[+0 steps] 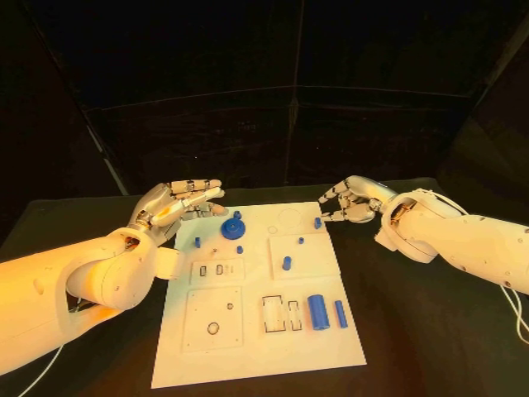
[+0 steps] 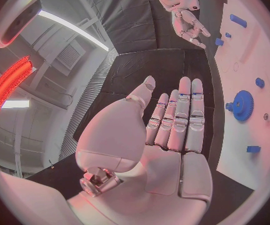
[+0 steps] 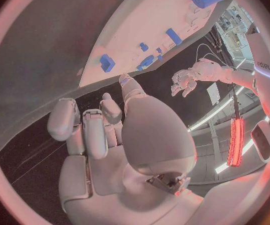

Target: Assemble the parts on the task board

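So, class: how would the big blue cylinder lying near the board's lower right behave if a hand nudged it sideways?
The blue cylinder lies on its side on the task board, so it would probably roll. It looks rigid and smooth, likely light, perhaps slippery to pinch.

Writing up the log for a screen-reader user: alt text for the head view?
A white task board lies on a black table with small blue parts on it, among them a blue gear near the far edge. The left hand and right hand sit at the board's far corners, holding nothing.
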`<action>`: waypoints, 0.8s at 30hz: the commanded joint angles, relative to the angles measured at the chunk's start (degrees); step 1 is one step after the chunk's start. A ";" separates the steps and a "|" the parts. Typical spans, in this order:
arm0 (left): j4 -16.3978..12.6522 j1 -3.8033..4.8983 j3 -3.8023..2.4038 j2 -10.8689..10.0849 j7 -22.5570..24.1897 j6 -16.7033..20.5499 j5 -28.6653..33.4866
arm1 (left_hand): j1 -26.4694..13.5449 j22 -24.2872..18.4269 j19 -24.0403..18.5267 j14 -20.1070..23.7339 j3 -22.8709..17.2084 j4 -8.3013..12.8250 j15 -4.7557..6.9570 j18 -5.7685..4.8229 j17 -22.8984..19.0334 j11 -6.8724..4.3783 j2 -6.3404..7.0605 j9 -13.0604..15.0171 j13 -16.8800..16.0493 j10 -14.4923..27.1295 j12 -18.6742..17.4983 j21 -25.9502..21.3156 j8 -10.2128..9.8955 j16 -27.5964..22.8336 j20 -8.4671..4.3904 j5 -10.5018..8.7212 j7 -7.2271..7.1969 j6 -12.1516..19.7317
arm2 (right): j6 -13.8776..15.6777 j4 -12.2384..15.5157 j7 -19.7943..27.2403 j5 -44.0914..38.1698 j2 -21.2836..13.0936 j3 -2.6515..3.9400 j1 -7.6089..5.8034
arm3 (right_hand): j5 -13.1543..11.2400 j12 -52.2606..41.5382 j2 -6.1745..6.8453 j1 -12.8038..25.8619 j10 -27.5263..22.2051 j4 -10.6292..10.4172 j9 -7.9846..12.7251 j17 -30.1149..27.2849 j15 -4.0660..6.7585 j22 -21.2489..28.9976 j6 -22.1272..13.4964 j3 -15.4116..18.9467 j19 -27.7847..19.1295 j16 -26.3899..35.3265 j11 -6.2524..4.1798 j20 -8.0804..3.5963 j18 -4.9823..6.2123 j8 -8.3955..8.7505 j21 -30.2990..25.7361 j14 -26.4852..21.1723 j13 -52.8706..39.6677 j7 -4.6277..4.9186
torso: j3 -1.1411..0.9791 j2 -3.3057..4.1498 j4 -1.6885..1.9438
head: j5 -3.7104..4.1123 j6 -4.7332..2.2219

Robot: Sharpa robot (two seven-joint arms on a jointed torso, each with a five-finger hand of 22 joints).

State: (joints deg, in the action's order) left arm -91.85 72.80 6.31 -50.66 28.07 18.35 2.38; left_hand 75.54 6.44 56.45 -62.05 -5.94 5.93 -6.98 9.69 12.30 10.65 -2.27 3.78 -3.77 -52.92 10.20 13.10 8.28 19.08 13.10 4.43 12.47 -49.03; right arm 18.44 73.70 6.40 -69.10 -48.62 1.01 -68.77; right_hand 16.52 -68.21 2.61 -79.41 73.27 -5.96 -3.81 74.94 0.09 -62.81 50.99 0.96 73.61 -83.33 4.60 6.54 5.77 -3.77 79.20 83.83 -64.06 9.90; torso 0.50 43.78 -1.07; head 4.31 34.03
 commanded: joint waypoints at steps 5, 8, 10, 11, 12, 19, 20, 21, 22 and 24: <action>0.39 -0.05 -0.01 0.25 0.21 -1.08 -0.03 | -0.03 -0.08 0.30 0.48 0.28 0.12 -0.03 0.58 0.06 -0.02 -0.36 -0.01 0.07 0.25 0.13 -0.40 0.00 0.27 -0.03 -0.31 1.45 0.46 | -2.56 -2.00 2.50 -0.25 1.13 0.04 0.56 | 0.18 0.41 0.14 -0.90 -0.54 0.47 0.07 1.19 -0.40 0.58 -0.51 0.03 -0.86 0.30 0.12 0.01 -0.04 0.15 -0.52 3.18 0.22 0.02 | 0.04 0.02 0.12 | 0.20 0.33; 0.50 -0.08 -0.01 0.30 0.20 -1.10 -0.03 | -0.03 -0.08 0.30 0.48 0.28 0.12 -0.03 0.58 0.06 -0.02 -0.36 -0.01 0.07 0.25 0.13 -0.40 0.00 0.27 -0.03 -0.31 1.45 0.46 | -3.03 -2.22 2.75 -0.33 1.26 0.04 0.74 | 0.17 0.40 0.15 -0.95 -0.55 0.51 0.06 1.29 -0.40 0.65 -0.53 0.05 -0.91 0.25 0.13 0.02 -0.03 0.13 -0.56 3.20 0.21 0.03 | 0.00 0.03 0.07 | 0.07 0.41; 0.56 -0.10 -0.01 0.31 0.20 -1.10 -0.03 | -0.03 -0.08 0.30 0.48 0.28 0.12 -0.03 0.58 0.06 -0.02 -0.36 -0.01 0.07 0.25 0.13 -0.40 0.00 0.27 -0.03 -0.31 1.45 0.46 | -3.23 -2.25 2.84 -0.36 1.30 0.04 0.82 | 0.17 0.42 0.15 -0.98 -0.56 0.53 0.06 1.33 -0.40 0.62 -0.54 0.05 -0.89 0.23 0.13 0.02 -0.03 0.12 -0.55 3.21 0.23 0.02 | -0.02 -0.01 -0.01 | 0.03 0.44; 0.59 -0.11 -0.01 0.32 0.21 -1.10 -0.03 | -0.03 -0.08 0.30 0.48 0.28 0.12 -0.03 0.58 0.06 -0.02 -0.36 -0.01 0.07 0.25 0.13 -0.40 0.00 0.27 -0.03 -0.31 1.45 0.46 | -3.35 -2.27 2.86 -0.37 1.33 0.04 0.86 | 0.17 0.42 0.15 -0.98 -0.56 0.53 0.06 1.33 -0.40 0.62 -0.54 0.05 -0.89 0.23 0.13 0.02 -0.03 0.12 -0.55 3.21 0.23 0.02 | -0.03 -0.01 -0.01 | 0.05 0.45; 0.61 -0.11 -0.01 0.33 0.21 -1.10 -0.03 | -0.03 -0.08 0.30 0.48 0.28 0.12 -0.03 0.58 0.06 -0.02 -0.36 -0.01 0.07 0.25 0.13 -0.40 0.00 0.27 -0.03 -0.31 1.45 0.46 | -3.48 -2.29 2.87 -0.38 1.36 0.04 0.89 | 0.17 0.42 0.15 -0.99 -0.56 0.54 0.06 1.33 -0.40 0.62 -0.53 0.05 -0.89 0.23 0.13 0.02 -0.03 0.12 -0.55 3.21 0.23 0.02 | -0.01 -0.01 0.01 | 0.16 0.48; 0.65 -0.13 -0.01 0.36 0.22 -1.14 -0.03 | -0.03 -0.08 0.30 0.48 0.28 0.12 -0.03 0.58 0.06 -0.02 -0.36 -0.01 0.07 0.25 0.13 -0.40 0.00 0.27 -0.03 -0.31 1.45 0.46 | -3.91 -2.73 2.39 -0.53 1.80 0.05 1.07 | 0.09 0.18 -0.33 -1.49 -0.36 0.82 -0.25 1.45 -0.33 0.63 0.63 0.18 -0.87 0.21 -0.02 0.02 -0.02 -0.65 -0.60 3.25 -0.09 -0.19 | 0.00 0.00 0.12 | 0.23 0.43; 0.66 -0.13 -0.01 0.37 0.22 -1.14 -0.03 | -0.03 -0.08 0.30 0.48 0.28 0.12 -0.03 0.58 0.06 -0.02 -0.36 -0.01 0.07 0.25 0.13 -0.40 0.00 0.27 -0.03 -0.31 1.45 0.46 | -3.94 -2.84 2.24 -0.65 1.89 0.05 1.10 | 0.06 0.15 -0.42 -1.55 -0.33 0.86 -0.28 1.44 -0.30 0.61 0.84 0.19 -0.85 0.22 -0.06 0.00 -0.03 -0.77 -0.60 3.25 -0.13 -0.23 | -0.02 0.01 0.14 | 0.24 0.43; 0.66 -0.13 -0.01 0.38 0.23 -1.15 -0.03 | -0.03 -0.08 0.30 0.48 0.28 0.12 -0.03 0.58 0.06 -0.02 -0.36 -0.01 0.07 0.25 0.13 -0.40 0.00 0.27 -0.03 -0.31 1.45 0.46 | -3.97 -2.94 2.13 -0.75 1.98 0.05 1.11 | 0.05 0.11 -0.53 -1.64 -0.29 0.90 -0.32 1.45 -0.27 0.57 1.05 0.18 -0.81 0.21 -0.11 -0.02 -0.03 -0.89 -0.59 3.25 -0.17 -0.28 | -0.02 0.02 0.14 | 0.24 0.43; 0.67 -0.13 -0.01 0.38 0.23 -1.15 -0.03 | -0.03 -0.08 0.30 0.48 0.28 0.12 -0.03 0.58 0.06 -0.02 -0.36 -0.01 0.07 0.25 0.13 -0.40 0.00 0.27 -0.03 -0.31 1.45 0.46 | -3.99 -3.07 1.99 -0.87 2.09 0.05 1.14 | 0.03 0.06 -0.64 -1.74 -0.24 0.96 -0.35 1.47 -0.24 0.57 1.27 0.16 -0.80 0.21 -0.15 -0.04 -0.03 -1.03 -0.59 3.26 -0.24 -0.33 | 0.00 0.04 0.16 | 0.24 0.44; 0.68 -0.13 -0.01 0.39 0.24 -1.16 -0.03 | -0.03 -0.08 0.30 0.48 0.28 0.12 -0.03 0.58 0.06 -0.02 -0.36 -0.01 0.07 0.25 0.13 -0.40 0.00 0.27 -0.03 -0.31 1.45 0.46 | -3.99 -3.27 1.75 -1.05 2.31 0.05 1.18 | -0.01 -0.03 -0.82 -1.91 -0.14 1.07 -0.39 1.54 -0.18 0.53 1.56 0.13 -0.75 0.18 -0.22 -0.09 -0.04 -1.20 -0.57 3.28 -0.35 -0.40 | -0.02 0.03 0.12 | 0.18 0.46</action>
State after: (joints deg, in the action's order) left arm -91.16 72.62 6.32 -50.33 27.98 18.07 2.40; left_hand 75.54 6.45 56.45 -62.05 -5.94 5.93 -6.98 9.69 12.29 10.65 -2.27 3.77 -3.77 -52.92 10.20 13.10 8.28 19.08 13.10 4.43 12.47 -49.03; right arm 15.20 70.51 8.24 -69.53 -46.40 1.03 -67.51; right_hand 16.52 -68.01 1.71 -80.76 73.08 -5.15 -4.13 74.93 0.09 -62.21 52.22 1.10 73.20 -83.33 4.81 6.55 5.77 -4.65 78.92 83.83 -64.35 9.45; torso 0.50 43.79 -0.98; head 4.55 34.46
